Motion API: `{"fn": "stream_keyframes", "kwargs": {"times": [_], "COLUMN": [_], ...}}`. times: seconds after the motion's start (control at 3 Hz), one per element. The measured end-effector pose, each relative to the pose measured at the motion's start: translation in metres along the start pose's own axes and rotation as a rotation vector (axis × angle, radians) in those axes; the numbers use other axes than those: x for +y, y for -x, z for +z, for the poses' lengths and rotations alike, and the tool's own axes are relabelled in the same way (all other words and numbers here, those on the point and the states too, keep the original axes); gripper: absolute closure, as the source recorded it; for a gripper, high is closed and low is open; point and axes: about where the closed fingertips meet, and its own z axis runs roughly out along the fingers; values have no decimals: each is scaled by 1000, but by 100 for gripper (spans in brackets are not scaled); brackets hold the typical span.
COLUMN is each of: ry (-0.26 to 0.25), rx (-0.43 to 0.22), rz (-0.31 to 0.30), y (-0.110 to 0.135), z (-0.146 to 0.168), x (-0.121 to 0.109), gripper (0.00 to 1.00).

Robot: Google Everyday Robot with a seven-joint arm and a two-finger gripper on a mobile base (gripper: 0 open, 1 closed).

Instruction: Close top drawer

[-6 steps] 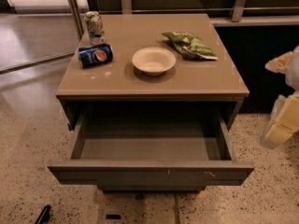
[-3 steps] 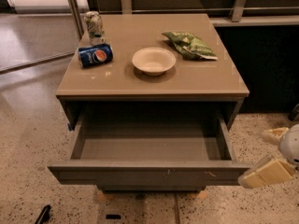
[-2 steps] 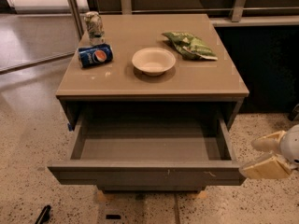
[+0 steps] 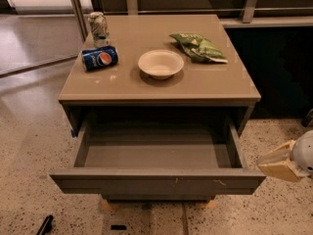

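- Silvery patterned drink can (image 4: 98, 27): stands upright at the back-left of the tan cabinet top (image 4: 146, 89). A blue soda can (image 4: 99, 58) lies on its side just in front of it. Neither overhangs the drawer opening.
- Wide grey top drawer (image 4: 156, 181): pulled far out below the cabinet top, with its scratched flat front towards the camera. The interior looks empty, so nothing appears to block its travel inward.
- White round bowl (image 4: 160, 63): sits mid-top and is empty as far as can be seen.
- Green crinkled snack bag (image 4: 198, 47): lies at the back-right, apart from the bowl.
- Cream-tipped gripper (image 4: 274, 164): low at the right edge, just beside the right end of the drawer front, probably positioned to reach that face and push. It is nearly closed.
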Motion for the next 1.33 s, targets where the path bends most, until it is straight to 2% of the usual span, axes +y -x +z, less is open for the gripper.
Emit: {"fn": "stream_keyframes", "kwargs": {"times": [0.33,0.67,1.0,1.33], "ry": [15,18,25,47], "rx": [17,49,70,85], "rz": [104,227,313,341], "y": [-25,-57,-82,-89], "z": [24,55,86,111], "x": [-9,-21,-33,-43], "gripper": [100,100,100,100]}}
